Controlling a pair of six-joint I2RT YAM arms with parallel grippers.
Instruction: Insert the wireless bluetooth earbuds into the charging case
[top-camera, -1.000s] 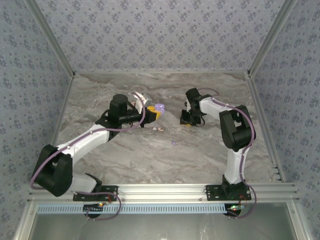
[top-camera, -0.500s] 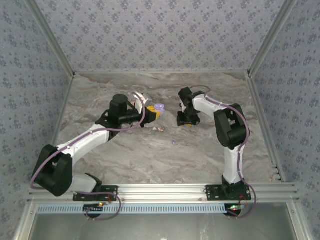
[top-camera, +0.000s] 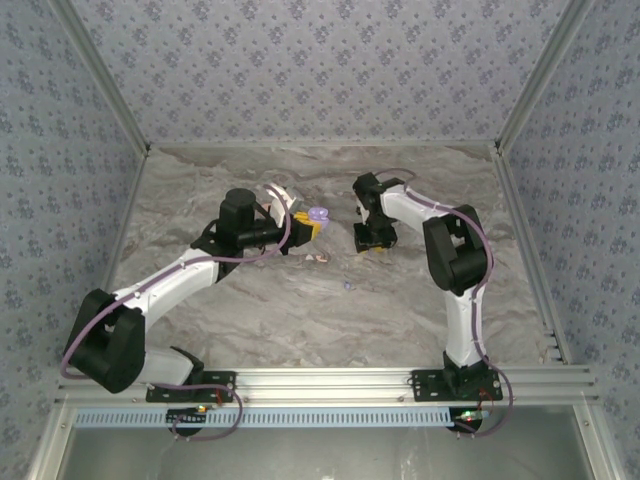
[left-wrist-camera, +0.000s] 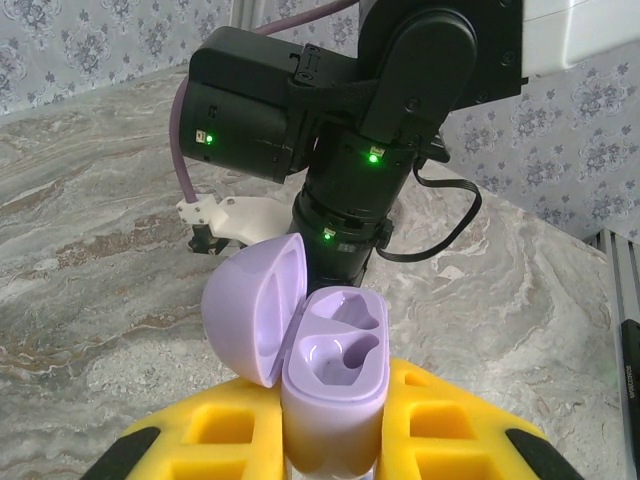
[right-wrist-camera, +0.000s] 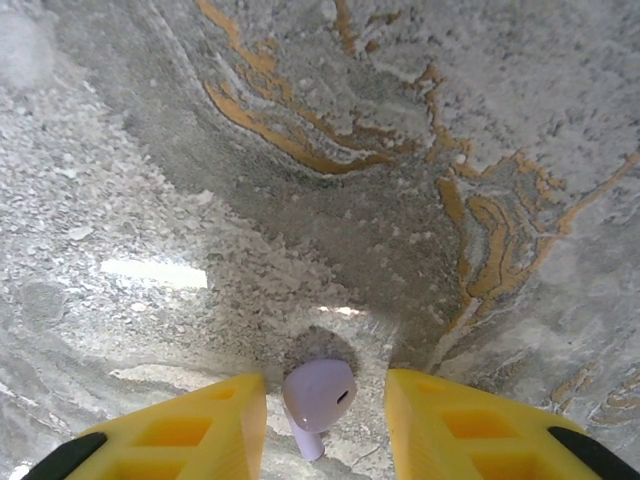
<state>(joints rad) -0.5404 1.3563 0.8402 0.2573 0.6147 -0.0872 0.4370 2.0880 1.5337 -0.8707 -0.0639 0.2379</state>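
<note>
Here the left gripper (left-wrist-camera: 332, 452) sits at the bottom edge of the left wrist view, its yellow jaws clamped on the lower body of a lilac charging case (left-wrist-camera: 335, 375) that stands upright between them. The case's domed lid (left-wrist-camera: 255, 310) is swung open toward the left, and both moulded wells inside it are bare. Behind the case, in the upper middle of that view, the black wrist of the right arm (left-wrist-camera: 340, 120) reaches down toward the grey marbled tabletop (top-camera: 300, 320), with three green lights lit on it. In the right wrist view the right gripper (right-wrist-camera: 325, 425) points down at the tabletop from the bottom edge. Its jaws stand open, with one lilac earbud (right-wrist-camera: 318, 392) between them, bulb up in the frame and stem toward the bottom edge, a gap showing on either side. From the top view, a pinkish-white spot (top-camera: 318, 258) lies on the tabletop just below the left gripper, and a second tiny lilac earbud (top-camera: 347, 284) lies lower and to the right of it, near the frame's centre
</note>
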